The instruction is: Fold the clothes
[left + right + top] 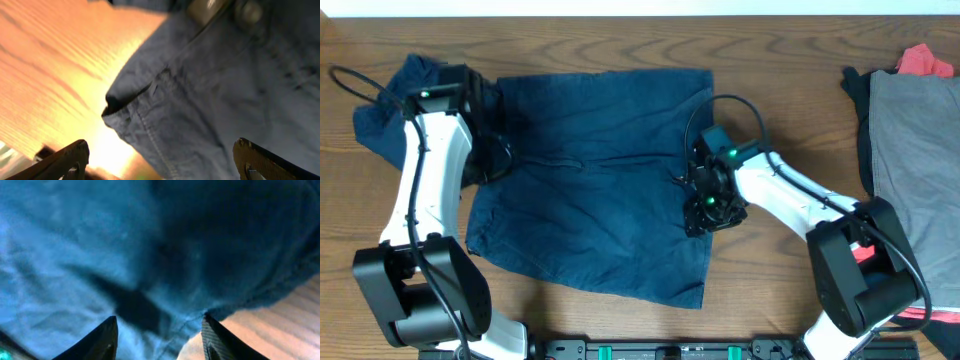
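1. Saw a bunched dark blue piece (380, 115) at the far left of the table (780, 60), partly under the left arm.
2. Found the left gripper (160, 156) at the left edge of the blue shorts (590, 200), with fingers spread wide, cloth below them and nothing pinched.
3. Saw the shorts spread out in the middle of the table, a bit wrinkled and not folded yet.
4. Found the right gripper (159, 332) over the right edge of the shorts, with fingers partly apart and holding nothing.
5. Saw a grey piece (910, 150), a red piece (925, 60) and a black piece (855, 100) at the far right, well apart from the shorts.
6. Guessed soft, light, floppy cloth: nothing to break, but likely to sag and slide on the smooth wood. Thought it best to pinch the stitched hems or corners, one on each side, and lift both together.
7. Saw bare wood between the shorts and the pile on the right, so good room to move there. Saw less room on the left, with the bunched piece just beside that edge. Saw the near edge of the shorts close to the arm bases.
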Action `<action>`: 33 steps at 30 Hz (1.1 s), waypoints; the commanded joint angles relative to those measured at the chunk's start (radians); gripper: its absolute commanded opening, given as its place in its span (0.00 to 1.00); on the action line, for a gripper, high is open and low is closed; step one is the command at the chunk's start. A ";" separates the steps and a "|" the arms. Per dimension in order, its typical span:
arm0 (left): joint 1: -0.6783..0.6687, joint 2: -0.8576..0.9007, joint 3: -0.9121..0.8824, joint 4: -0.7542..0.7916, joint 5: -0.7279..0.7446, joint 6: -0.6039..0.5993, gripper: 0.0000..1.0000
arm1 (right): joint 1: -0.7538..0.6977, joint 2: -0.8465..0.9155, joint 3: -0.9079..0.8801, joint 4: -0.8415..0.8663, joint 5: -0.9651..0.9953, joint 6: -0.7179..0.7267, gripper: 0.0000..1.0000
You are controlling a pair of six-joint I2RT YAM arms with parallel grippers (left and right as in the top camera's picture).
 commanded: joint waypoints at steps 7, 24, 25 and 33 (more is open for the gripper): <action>0.000 0.001 -0.136 0.032 0.009 -0.002 0.93 | 0.030 0.005 -0.071 0.119 0.198 0.181 0.63; -0.002 0.001 -0.143 0.044 0.014 -0.001 0.93 | -0.115 0.095 -0.063 0.170 0.471 0.235 0.21; -0.001 0.001 -0.143 0.047 0.020 -0.001 0.93 | -0.135 0.095 -0.057 0.174 0.470 0.221 0.21; -0.002 0.001 -0.143 0.062 0.115 0.008 0.93 | -0.377 0.095 0.078 0.118 0.454 0.106 0.24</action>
